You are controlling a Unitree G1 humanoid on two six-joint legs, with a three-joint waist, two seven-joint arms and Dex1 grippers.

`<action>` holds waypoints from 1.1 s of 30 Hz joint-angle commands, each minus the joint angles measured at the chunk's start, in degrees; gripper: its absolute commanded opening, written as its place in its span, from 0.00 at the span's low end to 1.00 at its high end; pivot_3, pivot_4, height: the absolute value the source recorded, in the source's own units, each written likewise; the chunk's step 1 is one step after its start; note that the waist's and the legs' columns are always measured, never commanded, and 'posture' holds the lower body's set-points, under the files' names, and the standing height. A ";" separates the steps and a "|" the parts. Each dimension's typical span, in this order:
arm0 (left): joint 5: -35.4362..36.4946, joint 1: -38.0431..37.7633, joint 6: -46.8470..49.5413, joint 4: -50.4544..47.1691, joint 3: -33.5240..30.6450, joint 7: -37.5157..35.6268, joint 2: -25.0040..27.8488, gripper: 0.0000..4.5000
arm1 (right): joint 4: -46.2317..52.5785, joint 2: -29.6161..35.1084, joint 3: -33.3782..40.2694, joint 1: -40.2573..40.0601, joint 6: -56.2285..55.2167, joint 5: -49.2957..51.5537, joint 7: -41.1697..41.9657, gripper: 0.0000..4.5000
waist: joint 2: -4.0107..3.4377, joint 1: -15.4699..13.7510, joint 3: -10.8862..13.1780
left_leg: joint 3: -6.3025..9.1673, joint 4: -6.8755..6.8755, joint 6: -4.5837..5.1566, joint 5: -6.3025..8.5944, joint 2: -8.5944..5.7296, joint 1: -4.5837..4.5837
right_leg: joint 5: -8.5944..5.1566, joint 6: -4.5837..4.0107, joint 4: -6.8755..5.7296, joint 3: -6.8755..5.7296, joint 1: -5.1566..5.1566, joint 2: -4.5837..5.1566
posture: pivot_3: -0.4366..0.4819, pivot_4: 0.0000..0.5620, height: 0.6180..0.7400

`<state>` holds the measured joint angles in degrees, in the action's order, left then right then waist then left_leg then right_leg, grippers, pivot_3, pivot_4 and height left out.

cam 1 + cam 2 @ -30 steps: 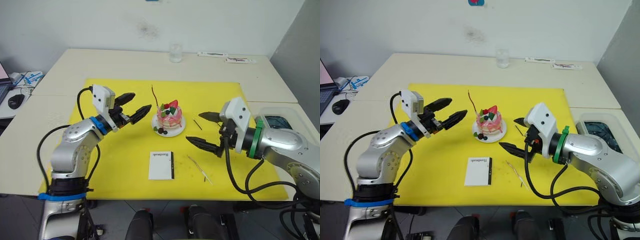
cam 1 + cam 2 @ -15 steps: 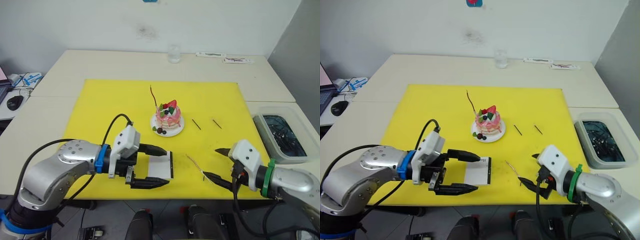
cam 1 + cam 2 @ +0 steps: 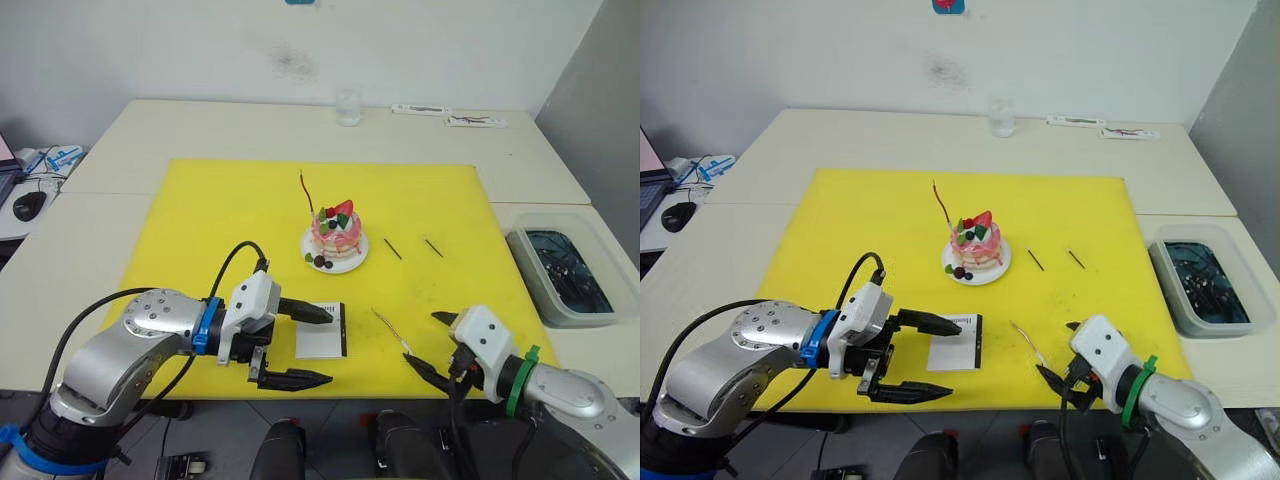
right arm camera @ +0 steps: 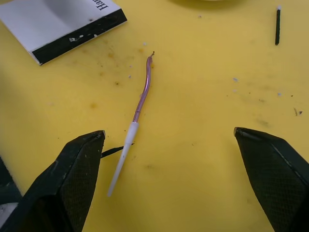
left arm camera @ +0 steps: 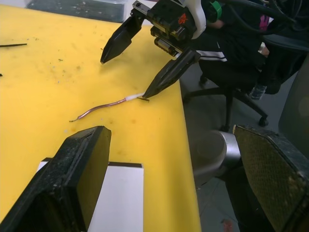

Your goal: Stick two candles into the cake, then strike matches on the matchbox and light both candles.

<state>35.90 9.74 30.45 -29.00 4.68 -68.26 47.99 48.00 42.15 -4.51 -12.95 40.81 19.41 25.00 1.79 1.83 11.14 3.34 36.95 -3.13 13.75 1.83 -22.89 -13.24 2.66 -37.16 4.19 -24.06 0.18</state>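
Just ahead of the wide-open, empty right gripper, the loose candle lies flat on the mat, white end nearest, long axis running away toward the matchbox.

Silver arms (black cables), white wrists.

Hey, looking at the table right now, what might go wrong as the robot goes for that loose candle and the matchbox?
1. The loose candle lies flat near the mat's front edge; the open right gripper might nudge it off instead of pinching it.
2. The open left gripper hovers with one finger over the matchbox; closing unevenly might push the flat box away.
3. The candle in the cake leans, so a bump may topple it.
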 commanded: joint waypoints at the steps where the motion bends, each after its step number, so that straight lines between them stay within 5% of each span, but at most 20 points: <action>1: -1.11 -0.86 -2.71 -0.46 -0.04 -0.66 -0.26 0.99 | -0.13 -0.95 -1.49 0.43 -0.94 -1.51 0.03 1.00 | 0.00 0.00 0.00 | 0.01 0.00 0.00 0.00 0.00 -0.01 | 0.00 0.00 0.01 0.00 0.00 0.00 | 0.48 0.27 1.00; 4: -1.67 -1.65 -3.66 -0.49 0.05 -0.48 -0.32 0.99 | -0.85 -1.53 -2.51 0.78 -0.34 -2.06 0.07 1.00 | 0.00 0.00 0.00 | 0.00 0.01 0.00 0.00 0.00 -0.01 | 0.00 0.00 0.01 0.00 0.00 0.00 | 0.48 0.27 1.00; 7: -2.02 -2.16 -4.15 -0.71 0.21 0.20 -0.62 1.00 | -1.06 -1.50 -3.40 0.86 0.51 -2.50 0.59 0.87 | 0.00 0.00 0.00 | 0.00 0.01 0.00 0.00 0.00 0.01 | 0.00 0.00 0.00 0.00 0.01 0.00 | 0.48 0.27 1.00; 18: -1.70 -1.71 -2.76 -2.31 1.00 1.52 -1.14 1.00 | 1.04 -2.33 -1.87 3.33 5.19 -0.25 2.06 0.01 | 0.01 0.01 -0.01 | 0.02 0.05 0.01 -0.01 0.01 0.02 | 0.01 0.02 -0.02 -0.01 0.02 0.00 | 0.48 0.27 1.00; 26: -0.14 0.17 -0.20 -3.37 1.34 2.93 -1.77 1.00 | 2.73 -0.34 3.96 3.58 5.69 2.60 5.18 0.01 | 0.01 -0.01 -0.01 | 0.02 0.04 0.01 0.00 0.00 0.00 | 0.01 0.02 -0.02 -0.01 0.02 0.00 | 0.48 0.27 1.00; 33: 3.48 4.36 4.56 -4.02 1.71 4.62 -3.49 1.00 | -1.65 6.35 20.15 -2.24 1.44 4.55 14.59 0.01 | 0.01 -0.12 -0.01 | 0.03 0.06 0.01 -0.01 -0.01 0.00 | 0.03 0.05 -0.02 -0.01 0.06 0.00 | 0.48 0.27 1.00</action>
<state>37.80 13.07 34.28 -31.24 6.62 -64.17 44.86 47.24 47.51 11.34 -14.22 44.57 23.93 37.04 1.80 1.71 11.13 3.36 37.00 -3.12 13.75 1.81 -22.88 -13.21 2.72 -37.18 4.18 -23.98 0.18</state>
